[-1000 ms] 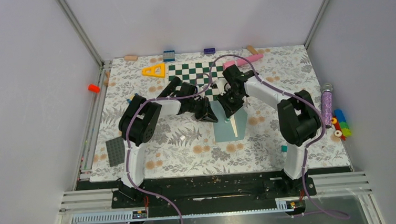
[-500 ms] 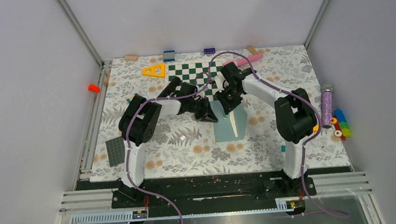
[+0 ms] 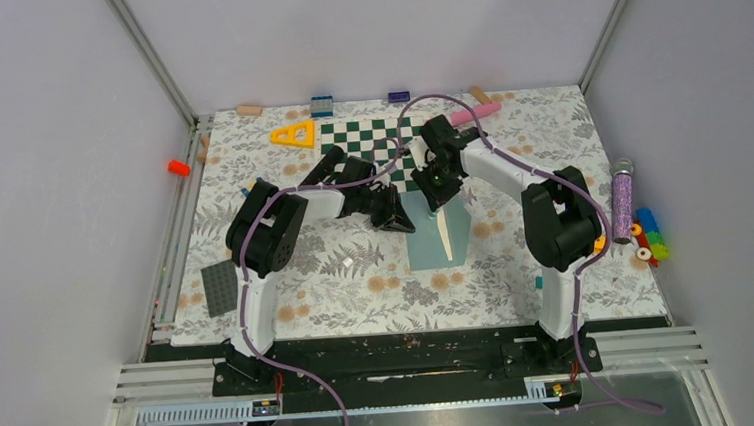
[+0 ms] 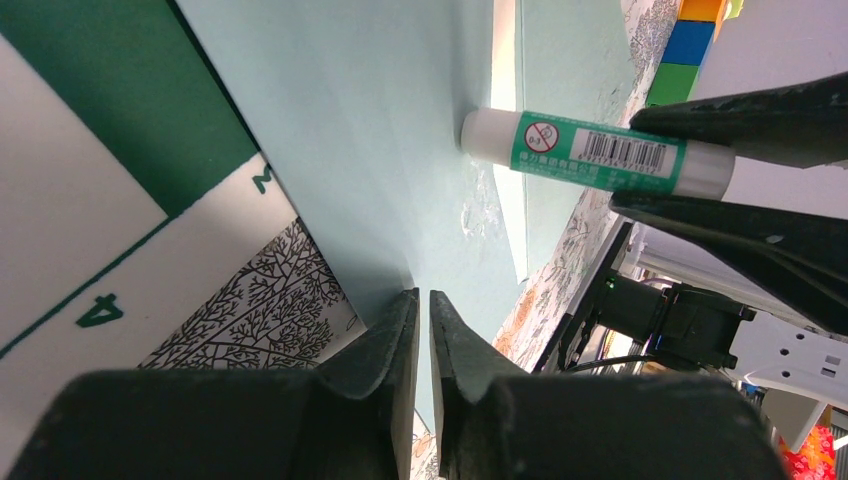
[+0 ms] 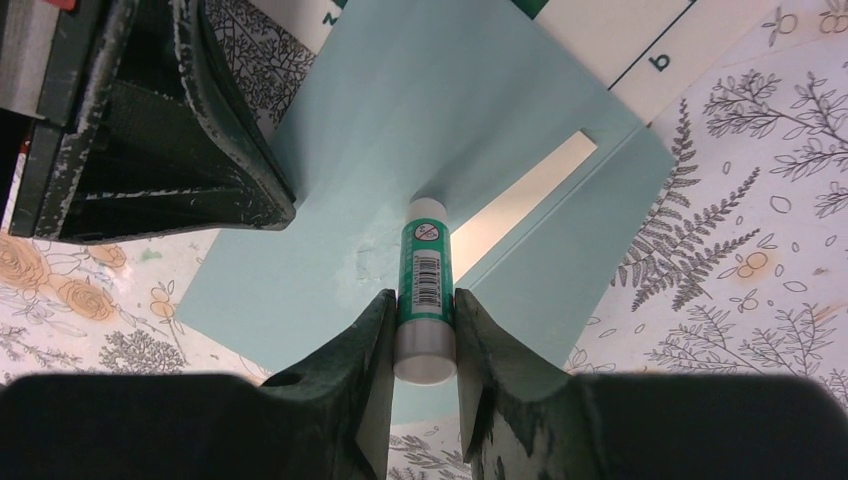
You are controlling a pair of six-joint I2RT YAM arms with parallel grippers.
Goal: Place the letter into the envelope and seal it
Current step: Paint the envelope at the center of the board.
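Observation:
The teal envelope [image 3: 433, 237] lies flat below the chessboard with its flap [image 5: 400, 120] open to the right. A cream strip of the letter [image 5: 530, 190] shows at its mouth. My right gripper [image 5: 424, 296] is shut on a green and white glue stick [image 5: 425, 270], whose tip touches the envelope's body. From above, this gripper [image 3: 439, 191] sits over the far part of the envelope's body. My left gripper [image 4: 424, 295] is shut apart from a sliver. Its tips rest at the envelope's left edge, and nothing is between them. In the left wrist view the glue stick [image 4: 590, 152] meets the envelope [image 4: 350, 120].
The green-white chessboard [image 3: 358, 139] lies just beyond the envelope. A yellow triangle [image 3: 292, 135], pink stick [image 3: 474, 114] and small bricks [image 3: 321, 105] line the far edge. A dark grey baseplate [image 3: 220, 287] sits left, a purple glitter tube [image 3: 621, 199] and coloured blocks [image 3: 647, 237] right.
My right arm has shifted slightly left and toward the far side, carrying the glue stick along the envelope's body. The left arm and the envelope have stayed put.

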